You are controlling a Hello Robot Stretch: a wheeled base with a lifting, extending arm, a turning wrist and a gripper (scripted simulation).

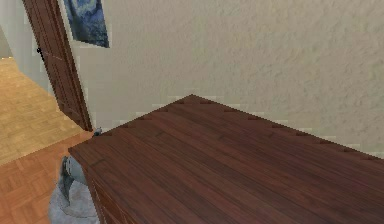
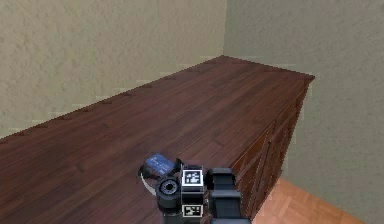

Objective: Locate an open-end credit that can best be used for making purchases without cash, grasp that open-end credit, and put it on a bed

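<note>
A long dark wooden top [image 2: 180, 110] runs along the wall and reaches into the forward view [image 1: 240, 160]. A small flat blue-grey thing [image 2: 156, 163], perhaps a card, lies on it near the arm side view's bottom edge. My gripper [image 2: 160, 184] is right beside that thing, with its dark body and the two white marked squares [image 2: 191, 180] just to the right. With the thing lying on the wood at the gripper's far end, I cannot tell whether the gripper holds anything.
Beige walls back the wooden top on two sides. A dark wooden door [image 1: 58, 60] and a blue picture [image 1: 88, 20] are at the forward view's left. A grey-blue bundle [image 1: 72, 195] lies on the wooden floor [image 1: 25, 120] by the furniture's corner.
</note>
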